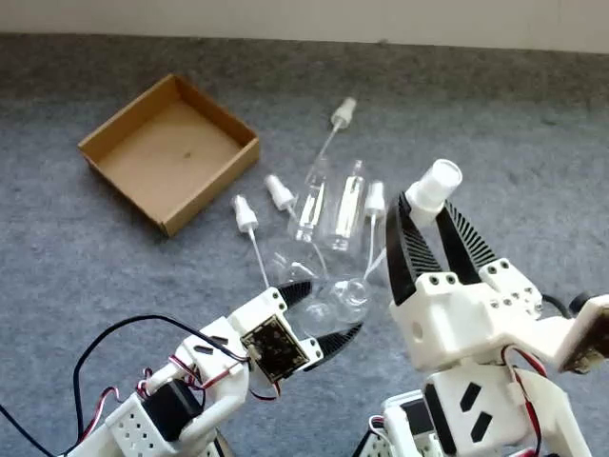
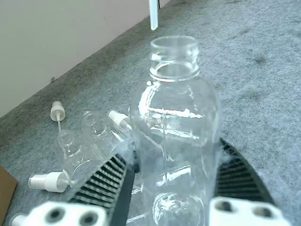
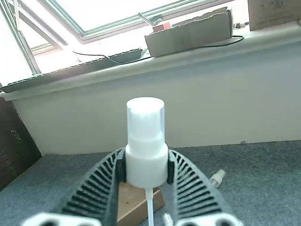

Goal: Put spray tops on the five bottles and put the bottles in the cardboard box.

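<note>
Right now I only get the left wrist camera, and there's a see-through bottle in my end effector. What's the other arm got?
Observer: The right end effector is shut on a white spray top, with its tube hanging down.
Operator: Is anything in the box yet?
Observer: No, there are no bottles in the cardboard box.
Operator: How many tops are lying loose?
Observer: Four loose spray tops. The farthest one lies out beyond the bottles.
</note>
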